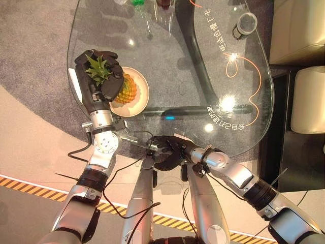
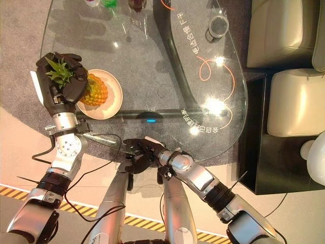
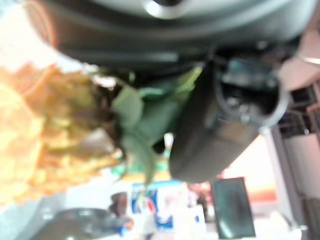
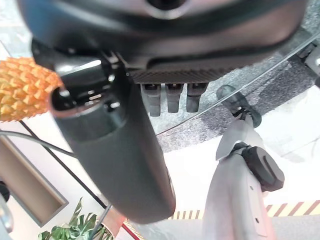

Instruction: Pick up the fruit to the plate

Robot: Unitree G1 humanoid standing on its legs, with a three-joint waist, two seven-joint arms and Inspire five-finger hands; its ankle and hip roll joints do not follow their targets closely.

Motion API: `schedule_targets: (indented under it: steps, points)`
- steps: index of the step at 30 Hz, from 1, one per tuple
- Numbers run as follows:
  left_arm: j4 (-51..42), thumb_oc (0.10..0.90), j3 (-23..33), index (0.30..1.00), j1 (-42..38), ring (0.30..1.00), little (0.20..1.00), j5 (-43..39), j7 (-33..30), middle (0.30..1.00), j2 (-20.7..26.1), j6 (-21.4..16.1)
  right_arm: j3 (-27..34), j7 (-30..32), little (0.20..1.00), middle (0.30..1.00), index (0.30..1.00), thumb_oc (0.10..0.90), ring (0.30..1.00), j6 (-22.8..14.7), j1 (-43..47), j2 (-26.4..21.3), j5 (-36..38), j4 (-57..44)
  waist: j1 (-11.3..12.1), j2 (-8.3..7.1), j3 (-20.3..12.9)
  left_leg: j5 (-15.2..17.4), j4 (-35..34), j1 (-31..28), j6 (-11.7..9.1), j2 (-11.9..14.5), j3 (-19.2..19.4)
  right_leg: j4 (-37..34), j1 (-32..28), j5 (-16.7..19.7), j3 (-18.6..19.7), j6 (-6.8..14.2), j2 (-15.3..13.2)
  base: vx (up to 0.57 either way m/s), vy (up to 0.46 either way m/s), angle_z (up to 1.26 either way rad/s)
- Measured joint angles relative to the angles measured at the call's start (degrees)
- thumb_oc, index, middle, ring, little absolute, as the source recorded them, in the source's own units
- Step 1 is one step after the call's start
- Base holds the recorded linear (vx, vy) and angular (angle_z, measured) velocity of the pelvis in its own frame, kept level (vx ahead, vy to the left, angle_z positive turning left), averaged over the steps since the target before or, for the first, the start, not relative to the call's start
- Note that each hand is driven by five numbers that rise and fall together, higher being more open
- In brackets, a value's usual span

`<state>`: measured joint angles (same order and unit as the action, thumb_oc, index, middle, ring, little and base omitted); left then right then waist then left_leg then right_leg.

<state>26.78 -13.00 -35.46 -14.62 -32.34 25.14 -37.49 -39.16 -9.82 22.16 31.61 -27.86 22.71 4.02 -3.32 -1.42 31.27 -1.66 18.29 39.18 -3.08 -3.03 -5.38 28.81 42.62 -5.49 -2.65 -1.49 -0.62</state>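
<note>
A yellow pineapple (image 1: 129, 89) with a green crown lies on a cream plate (image 1: 143, 104) near the left edge of the glass table (image 1: 203, 61). My left hand (image 1: 99, 71) is over the crown end, fingers curled round the leaves and the top of the fruit. In the left wrist view the thumb (image 3: 215, 130) sits against the leaves, with the pineapple (image 3: 40, 130) beside it. My right hand (image 1: 165, 150) hangs over the table's near edge with relaxed fingers and nothing in it. The right wrist view shows its thumb (image 4: 120, 165) and the pineapple (image 4: 22, 95).
A dark round cup (image 1: 246, 23) stands at the table's far right. Bottles (image 1: 137, 4) stand at the far edge. A dark base bar (image 1: 203, 109) runs under the glass. Cream sofa cushions (image 1: 307, 99) and a black side table (image 1: 284, 152) are on the right.
</note>
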Motion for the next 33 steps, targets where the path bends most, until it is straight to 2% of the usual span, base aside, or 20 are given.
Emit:
schedule_targets:
  steps: [6,13,26,33]
  points:
    - [1.94,0.100,-0.11,0.300,-0.67,0.300,0.200,3.19,-2.93,0.300,-0.01,-0.04,0.15,0.76,0.900,0.900,0.900,0.800,0.900,-0.02,0.52,-0.39,0.51,0.01,-0.06,-0.11,-0.03,-0.14,0.25,1.81,0.00,0.08,0.09,0.00,1.75,0.34,0.07,0.02,0.10,-0.01,-0.002,0.00]
    - [2.17,0.100,-0.18,0.300,-0.84,0.300,0.200,7.65,-7.45,0.300,-0.03,-0.08,0.22,1.64,0.900,0.900,0.900,0.800,0.900,-0.13,1.73,-0.68,1.56,0.02,-0.08,-1.38,0.03,-0.22,0.82,4.50,-0.10,0.26,0.15,-0.04,4.21,0.86,0.15,-0.01,0.39,-0.01,-0.002,-0.01]
    - [4.28,0.100,-2.08,0.300,-2.42,0.300,0.200,8.95,-9.72,0.300,-0.25,-0.08,0.33,2.74,0.900,0.900,0.900,0.800,0.900,-0.23,1.88,-0.64,1.57,0.02,-0.12,-1.47,0.02,-0.30,0.84,6.08,-0.22,0.34,0.06,0.00,5.74,0.93,0.05,-0.05,0.48,-0.01,-0.017,0.00]
    - [6.23,0.100,-2.09,0.300,-4.50,0.300,0.200,10.65,-12.35,0.300,-0.39,-0.08,0.39,2.84,0.900,0.900,0.900,0.800,0.900,-0.38,2.20,-0.71,1.85,0.02,-0.15,-2.44,-0.04,-0.34,0.78,6.07,-0.27,0.42,0.04,-0.03,5.78,0.93,0.02,-0.05,0.54,0.00,0.000,0.00]
